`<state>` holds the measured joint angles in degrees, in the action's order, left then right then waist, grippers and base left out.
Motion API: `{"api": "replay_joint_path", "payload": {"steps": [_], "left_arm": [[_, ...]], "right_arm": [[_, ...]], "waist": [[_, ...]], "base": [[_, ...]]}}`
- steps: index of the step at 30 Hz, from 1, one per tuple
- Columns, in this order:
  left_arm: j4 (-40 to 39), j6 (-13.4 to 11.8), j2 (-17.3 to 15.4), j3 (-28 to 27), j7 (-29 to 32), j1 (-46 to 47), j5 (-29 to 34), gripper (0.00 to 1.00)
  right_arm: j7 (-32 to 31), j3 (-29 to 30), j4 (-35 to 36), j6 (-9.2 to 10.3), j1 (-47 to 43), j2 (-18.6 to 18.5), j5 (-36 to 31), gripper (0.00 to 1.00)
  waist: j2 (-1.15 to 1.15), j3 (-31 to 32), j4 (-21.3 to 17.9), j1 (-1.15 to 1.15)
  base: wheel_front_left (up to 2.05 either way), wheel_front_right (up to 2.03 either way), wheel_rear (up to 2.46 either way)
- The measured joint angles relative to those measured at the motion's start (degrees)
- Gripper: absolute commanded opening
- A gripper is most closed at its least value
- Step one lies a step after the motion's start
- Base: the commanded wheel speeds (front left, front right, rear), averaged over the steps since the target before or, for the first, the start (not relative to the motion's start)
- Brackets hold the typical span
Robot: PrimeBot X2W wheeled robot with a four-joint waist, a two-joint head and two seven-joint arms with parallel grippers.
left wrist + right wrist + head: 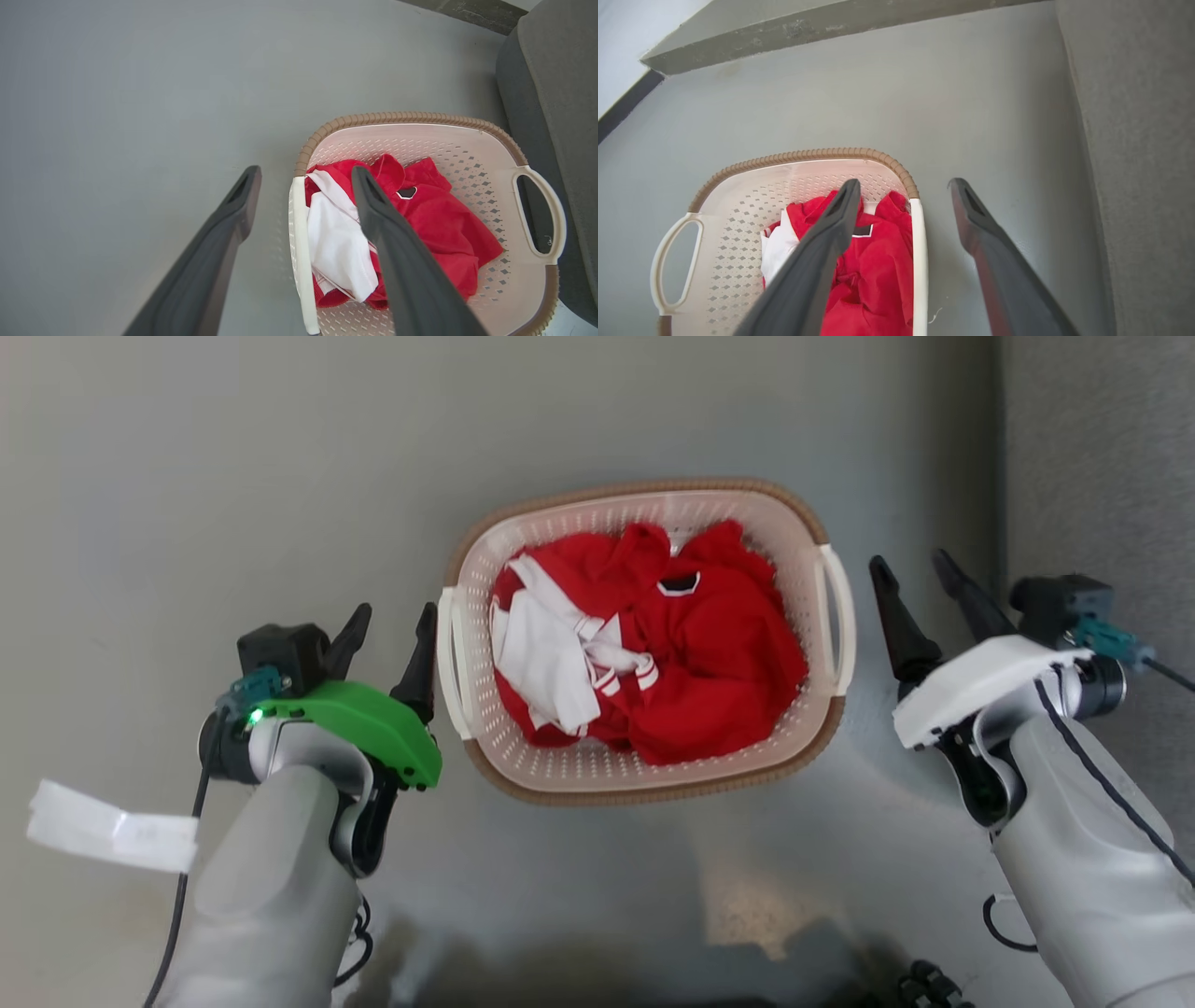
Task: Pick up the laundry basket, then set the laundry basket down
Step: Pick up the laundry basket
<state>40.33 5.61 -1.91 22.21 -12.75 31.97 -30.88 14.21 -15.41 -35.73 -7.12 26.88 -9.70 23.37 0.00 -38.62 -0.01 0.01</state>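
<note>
On floor (233,476), laundry basket (579,773): stiff, probably light; take loop handles (837,616). Apart, empty: left end effector (396,611), right end effector (907,560).

Laundry basket (579,767): cream-white, perforated, brown woven-look rim, white handles. Clothes (728,653): red and white. Floor (233,476) grey; left end effector (396,611) cover green, right end effector (909,560) cover white.

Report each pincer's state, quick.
Left pincer: open, holding nothing, beside the laundry basket.
Right pincer: open, holding nothing.
</note>
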Motion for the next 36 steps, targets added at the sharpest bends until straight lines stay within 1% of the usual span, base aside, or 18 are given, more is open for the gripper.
{"api": "replay_joint_path", "payload": {"steps": [6, 8, 20, 27, 34, 35, 36], "left_arm": [[3.5, 0.0, 0.1, 2.0, 1.0, 4.1, -1.6, 1.0], [4.6, 0.2, 0.1, 3.1, 1.4, 6.0, -3.5, 1.0], [10.6, 0.7, 0.3, 7.1, 5.3, 11.8, -8.2, 1.0], [12.8, 0.9, 0.4, 9.1, 6.6, 14.2, -11.1, 1.0], [14.8, 1.0, 0.4, 10.9, 7.2, 15.1, -13.3, 1.0], [15.0, 1.0, 0.4, 11.1, 7.2, 15.1, -13.8, 0.97], [15.2, 1.0, 0.4, 11.3, 7.3, 15.1, -14.1, 0.92]], "right_arm": [[-1.7, -2.6, -4.2, -0.01, 3.6, -0.2, 0.4, 1.0], [-1.8, -3.8, -5.4, 0.0, 5.7, -0.2, 0.9, 1.0], [-2.2, -7.2, -10.0, -0.01, 12.1, -0.1, 2.5, 1.0], [-3.1, -9.2, -12.9, -0.01, 14.1, 0.1, 4.1, 1.0], [-2.6, -10.7, -14.5, -0.01, 15.7, 0.5, 5.6, 1.0], [-2.6, -10.9, -14.8, 0.0, 16.0, 0.6, 5.9, 1.0], [-2.5, -11.1, -15.0, -0.01, 16.1, 0.6, 6.1, 1.0]], "waist": [[0.0, -3.9, 0.6, 0.0], [0.0, -5.8, 0.7, 0.0], [0.0, -12.8, 0.3, 0.0], [0.0, -15.4, -0.5, -0.01], [0.0, -16.1, -0.8, -0.01], [0.0, -16.2, -0.9, -0.01], [0.0, -16.2, -0.9, -0.01]], "base": [[0.0, 0.0, 0.0], [0.0, 0.0, 0.0], [0.0, 0.0, 0.0], [0.0, 0.0, 0.0], [0.0, 0.0, 0.0], [0.0, 0.0, 0.0], [0.0, 0.0, 0.0]]}}
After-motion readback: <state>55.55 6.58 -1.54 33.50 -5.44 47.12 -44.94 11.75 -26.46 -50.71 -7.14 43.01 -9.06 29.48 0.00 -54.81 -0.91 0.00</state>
